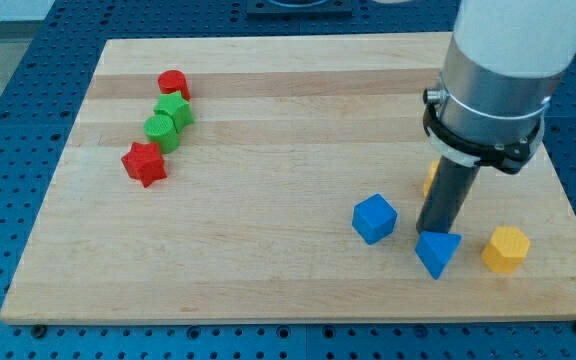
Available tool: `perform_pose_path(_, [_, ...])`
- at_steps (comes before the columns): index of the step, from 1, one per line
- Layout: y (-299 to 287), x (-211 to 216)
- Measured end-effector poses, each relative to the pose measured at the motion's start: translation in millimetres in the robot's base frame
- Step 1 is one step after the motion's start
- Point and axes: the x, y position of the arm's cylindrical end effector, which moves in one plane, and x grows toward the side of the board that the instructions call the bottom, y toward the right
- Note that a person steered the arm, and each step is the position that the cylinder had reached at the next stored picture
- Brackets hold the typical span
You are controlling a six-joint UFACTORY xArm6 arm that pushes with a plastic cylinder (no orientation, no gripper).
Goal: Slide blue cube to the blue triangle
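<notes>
The blue cube (374, 218) sits on the wooden board at the view's lower right. The blue triangle (437, 251) lies just to its right and a little lower, a small gap between them. My tip (431, 232) comes down right at the top edge of the blue triangle, to the right of the blue cube. The rod hangs from the large white and grey arm body at the view's top right.
A yellow block (506, 249) sits right of the blue triangle. Another yellow block (430, 178) shows partly behind the rod. At the view's upper left a red cylinder (173, 84), two green blocks (175, 110) (160, 130) and a red star (144, 163) form a line.
</notes>
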Motion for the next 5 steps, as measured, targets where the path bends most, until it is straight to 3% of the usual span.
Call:
perform_pose_path(1, [-13,-16])
perform_pose_path(3, [-21,-129])
perform_pose_path(4, [-75,-109])
perform_pose_path(5, [-116,-59])
